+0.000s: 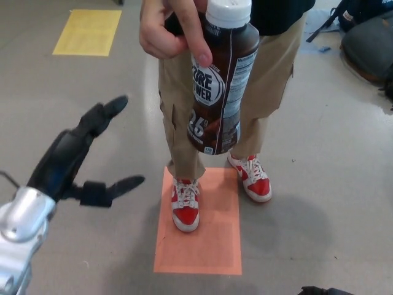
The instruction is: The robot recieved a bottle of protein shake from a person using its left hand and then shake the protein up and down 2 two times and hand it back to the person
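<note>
A person's hand point(169, 31) holds out a dark brown protein shake bottle point(220, 86) with a white cap, upright at the top centre of the head view. My left hand point(83, 153) is raised at the left, open, with fingers and thumb spread apart. It is still left of and below the bottle, not touching it. A dark sliver at the bottom edge may be my right hand point(325, 290); too little of it shows to tell its state.
The person stands in tan trousers and red-and-white shoes point(185, 206) on an orange floor mat point(206, 246). A yellow mat point(88, 32) lies at the far left. Dark bags point(368, 43) sit at the top right.
</note>
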Tool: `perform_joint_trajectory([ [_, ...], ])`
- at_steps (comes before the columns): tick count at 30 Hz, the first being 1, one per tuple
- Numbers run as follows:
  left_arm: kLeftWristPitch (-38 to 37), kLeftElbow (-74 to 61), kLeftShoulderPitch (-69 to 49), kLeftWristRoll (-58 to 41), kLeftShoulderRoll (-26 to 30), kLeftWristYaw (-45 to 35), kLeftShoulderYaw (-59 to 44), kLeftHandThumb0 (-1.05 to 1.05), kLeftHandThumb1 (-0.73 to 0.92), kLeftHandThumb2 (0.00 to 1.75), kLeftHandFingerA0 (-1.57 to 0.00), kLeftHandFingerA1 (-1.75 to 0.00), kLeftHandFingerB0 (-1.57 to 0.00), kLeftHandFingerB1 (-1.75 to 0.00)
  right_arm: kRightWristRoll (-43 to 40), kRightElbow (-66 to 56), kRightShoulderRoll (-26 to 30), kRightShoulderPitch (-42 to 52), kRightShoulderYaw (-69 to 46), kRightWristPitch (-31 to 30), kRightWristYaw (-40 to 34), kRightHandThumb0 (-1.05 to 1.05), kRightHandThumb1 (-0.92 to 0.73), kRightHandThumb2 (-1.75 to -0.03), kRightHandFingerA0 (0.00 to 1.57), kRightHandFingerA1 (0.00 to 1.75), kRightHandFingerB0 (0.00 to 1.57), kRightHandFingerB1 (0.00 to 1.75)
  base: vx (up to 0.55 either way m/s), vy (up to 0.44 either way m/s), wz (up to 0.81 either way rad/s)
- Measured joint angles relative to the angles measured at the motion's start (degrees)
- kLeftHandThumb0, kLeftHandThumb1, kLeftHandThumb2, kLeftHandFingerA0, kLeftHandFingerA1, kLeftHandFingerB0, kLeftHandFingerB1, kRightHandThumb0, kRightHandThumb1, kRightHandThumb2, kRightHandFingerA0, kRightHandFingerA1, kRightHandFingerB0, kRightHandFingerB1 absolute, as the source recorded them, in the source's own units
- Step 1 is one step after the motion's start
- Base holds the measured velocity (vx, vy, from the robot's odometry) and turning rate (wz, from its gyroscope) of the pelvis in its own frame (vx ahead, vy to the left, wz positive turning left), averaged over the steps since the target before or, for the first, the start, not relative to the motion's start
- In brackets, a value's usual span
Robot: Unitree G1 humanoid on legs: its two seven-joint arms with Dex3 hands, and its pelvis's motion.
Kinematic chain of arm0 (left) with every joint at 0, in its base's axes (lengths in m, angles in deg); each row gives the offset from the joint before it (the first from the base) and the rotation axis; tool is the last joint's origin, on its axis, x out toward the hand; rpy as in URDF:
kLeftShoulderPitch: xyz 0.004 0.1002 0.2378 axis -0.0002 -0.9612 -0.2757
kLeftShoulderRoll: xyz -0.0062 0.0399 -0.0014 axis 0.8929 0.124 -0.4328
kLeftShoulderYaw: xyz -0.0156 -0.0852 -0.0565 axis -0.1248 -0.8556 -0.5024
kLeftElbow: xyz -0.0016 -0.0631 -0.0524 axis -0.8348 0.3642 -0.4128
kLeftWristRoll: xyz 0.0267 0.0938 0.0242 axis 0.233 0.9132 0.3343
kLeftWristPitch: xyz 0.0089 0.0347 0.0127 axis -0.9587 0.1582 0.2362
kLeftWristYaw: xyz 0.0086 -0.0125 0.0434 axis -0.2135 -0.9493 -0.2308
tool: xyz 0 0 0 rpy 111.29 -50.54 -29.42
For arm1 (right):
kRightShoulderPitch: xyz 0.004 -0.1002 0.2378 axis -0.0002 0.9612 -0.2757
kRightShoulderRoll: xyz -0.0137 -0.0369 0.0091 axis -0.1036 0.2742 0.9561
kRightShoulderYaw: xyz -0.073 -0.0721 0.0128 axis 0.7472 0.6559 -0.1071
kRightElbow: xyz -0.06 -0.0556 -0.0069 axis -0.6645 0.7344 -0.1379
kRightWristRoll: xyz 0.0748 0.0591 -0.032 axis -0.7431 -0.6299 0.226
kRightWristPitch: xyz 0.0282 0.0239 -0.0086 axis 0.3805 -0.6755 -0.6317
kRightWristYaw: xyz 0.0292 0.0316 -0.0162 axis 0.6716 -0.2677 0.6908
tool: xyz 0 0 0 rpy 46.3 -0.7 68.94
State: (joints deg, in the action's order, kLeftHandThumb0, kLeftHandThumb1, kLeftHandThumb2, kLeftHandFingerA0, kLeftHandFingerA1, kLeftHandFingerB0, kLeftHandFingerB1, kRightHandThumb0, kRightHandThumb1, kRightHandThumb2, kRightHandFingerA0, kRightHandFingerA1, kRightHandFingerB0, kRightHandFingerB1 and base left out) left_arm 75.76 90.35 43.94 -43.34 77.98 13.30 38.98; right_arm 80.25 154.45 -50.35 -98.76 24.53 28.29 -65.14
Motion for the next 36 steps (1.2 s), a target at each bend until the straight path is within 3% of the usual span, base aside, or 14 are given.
perform_joint_trajectory([
  [1, 0.81, -0.59, 0.54, -0.44, -0.01, -0.36, 0.01, -0.69, 0.4, 0.83, 0.0, -0.21, 0.0, -0.11, 0.0, 0.0, 0.0, 0.0, 0.0, 0.01, 0.0, -0.43, -0.74, -0.75, 0.94, 0.79, 0.77, 0.48, 0.0, 0.0, 0.0],
  [11, 10.14, -6.29, 6.34, -4.51, -0.03, -3.83, 0.34, -0.73, 0.43, 0.86, 0.0, -0.19, 0.0, -0.1, -0.02, 0.01, -0.08, -0.55, 0.03, 0.35, -0.27, -0.41, -0.7, -0.72, 0.92, 0.77, 0.77, 0.49, 0.0, 0.0, 0.0],
  [24, 21.76, -11.95, 11.76, -9.04, -0.74, -6.99, 1.51, -0.73, 0.41, 0.85, 0.0, -0.13, 0.0, -0.08, 0.0, 0.02, -0.35, -1.17, 0.06, 0.76, -0.55, -0.42, -0.67, -0.88, 0.94, 0.79, 0.77, 0.57, 0.0, 0.0, 0.0],
  [25, 22.46, -12.19, 12.08, -9.32, -0.88, -7.13, 1.59, -0.83, 0.51, 0.62, 0.0, -0.18, 0.0, -0.07, 0.0, 0.02, -0.36, -1.22, 0.06, 0.79, -0.57, -0.42, -0.68, -0.87, 0.93, 0.77, 0.77, 0.57, 0.0, 0.0, 0.0],
  [26, 23.47, -12.53, 12.52, -9.69, -1.16, -7.3, 1.76, -0.83, 0.51, 0.62, 0.0, -0.18, 0.0, -0.07, 0.0, 0.03, -0.36, -1.29, 0.07, 0.83, -0.62, -0.42, -0.68, -0.87, 0.93, 0.77, 0.77, 0.57, 0.0, 0.0, 0.0],
  [27, 24.29, -12.77, 12.83, -9.92, -1.45, -7.47, 1.89, -0.81, 0.41, 0.73, 0.0, -0.12, 0.0, -0.02, 0.0, 0.03, -0.36, -1.35, 0.08, 0.85, -0.66, -0.43, -0.7, -0.87, 0.91, 0.77, 0.75, 0.57, 0.0, 0.0, 0.0],
  [33, 29.23, -14.23, 14.52, -11.81, -2.83, -8.39, 3.02, -0.81, 0.43, 0.73, 0.0, -0.1, 0.0, -0.01, 0.0, 0.08, -0.38, -1.64, 0.09, 1.01, -0.8, -0.41, -0.68, -0.87, 0.97, 0.82, 0.77, 0.56, 0.0, 0.0, 0.0],
  [34, 30.45, -14.53, 14.95, -12.15, -3.08, -8.68, 3.3, -0.81, 0.47, 0.85, 0.0, -0.04, 0.0, 0.0, 0.0, 0.1, -0.38, -1.68, 0.09, 1.05, -0.86, -0.41, -0.69, -0.85, 0.96, 0.81, 0.77, 0.56, 0.0, 0.0, 0.0],
  [36, 32.2, -14.92, 15.65, -12.63, -3.51, -8.94, 3.76, -0.81, 0.47, 0.85, 0.0, -0.03, 0.0, 0.0, 0.01, 0.13, -0.38, -1.7, 0.09, 1.1, -0.95, -0.41, -0.68, -0.85, 0.97, 0.82, 0.78, 0.56, 0.0, 0.0, 0.0],
])
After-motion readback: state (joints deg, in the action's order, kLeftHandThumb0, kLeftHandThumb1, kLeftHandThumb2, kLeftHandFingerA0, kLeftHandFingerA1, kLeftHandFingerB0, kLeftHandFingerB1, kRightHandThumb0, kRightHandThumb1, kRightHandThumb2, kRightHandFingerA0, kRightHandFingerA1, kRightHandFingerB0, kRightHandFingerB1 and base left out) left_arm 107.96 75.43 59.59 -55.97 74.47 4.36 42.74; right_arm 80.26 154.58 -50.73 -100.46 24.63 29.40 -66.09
